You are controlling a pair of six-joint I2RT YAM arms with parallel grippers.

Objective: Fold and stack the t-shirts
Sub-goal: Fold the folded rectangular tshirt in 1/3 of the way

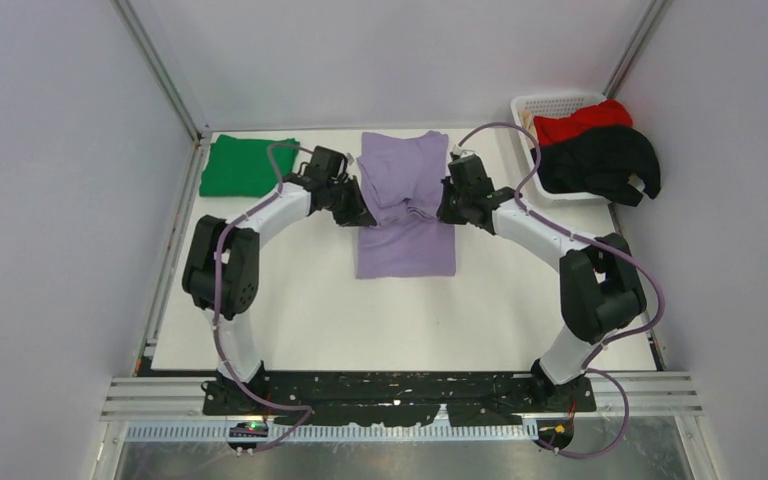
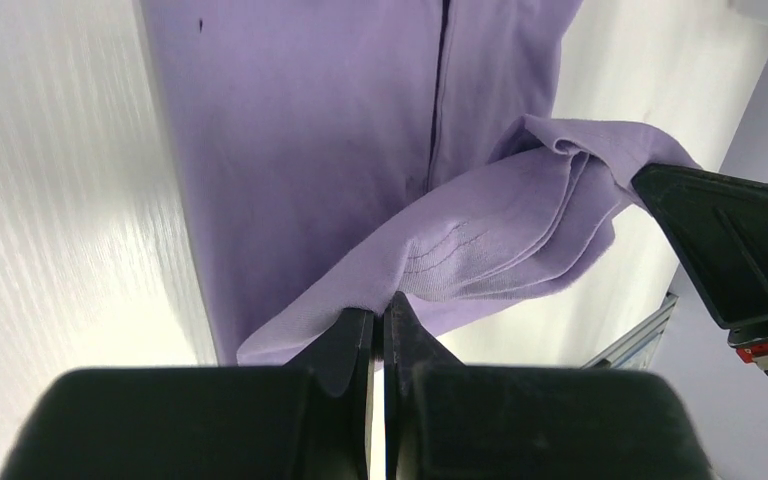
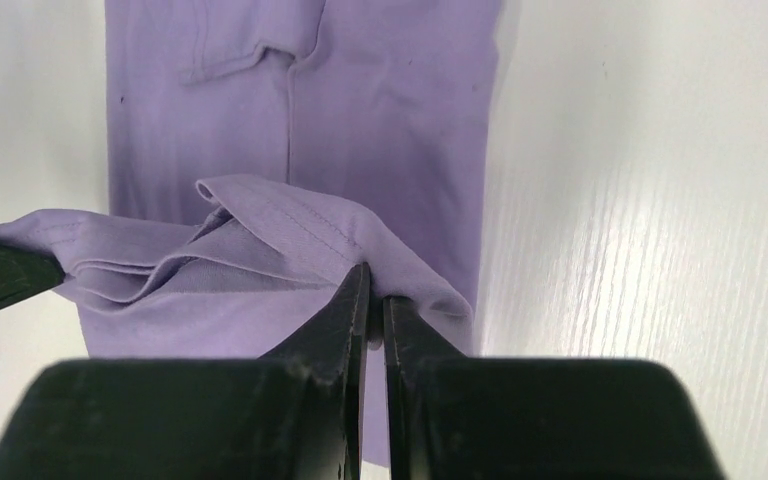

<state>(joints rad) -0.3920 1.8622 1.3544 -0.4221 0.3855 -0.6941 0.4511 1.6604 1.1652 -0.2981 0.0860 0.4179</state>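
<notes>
**A:** White desk (image 1: 360, 320) in a grey-walled booth, both arms reaching in from 6 o'clock. Where do we log the shirts?

**B:** The lavender shirt (image 1: 405, 250) is mid-desk, a long strip running 12 to 6. The green shirt (image 1: 245, 165) lies flat and folded at the 10 o'clock corner. The red shirt (image 1: 585, 120) and black shirt (image 1: 600, 160) are heaped in the white basket (image 1: 550, 102) at 2 o'clock, with the black one spilling over the rim.

**A:** Tools?

**B:** The left tool (image 2: 380, 305) is pinched together on the lavender shirt's 9 o'clock edge. The right tool (image 3: 373, 285) is clamped on its 3 o'clock edge. Nothing is apart. We see a raised band of several layers strung between them and sagging in the middle, with the rest of the shirt flat on the desk below.

**A:** Step?

**B:** We'd call it mid-fold, lengthwise. Green looks done, lavender is about halfway, and red and black are untouched.

**A:** Risks, quick.

**B:** First, the bite is thin on both sides, right at the fabric edge. A jerk could pull an inner layer free and the fold would open.
Second, if one arm travels ahead of the other, the band lands skewed and the edges won't match.
Third, the sagging middle may touch down first, drag the flat layer and bunch it.
Fourth, pulling the tools apart to tighten the sag could slide the whole shirt across the slick desk.

**A:** Which end is lifted, collar or hem?

**B:** We can't tell.
</notes>
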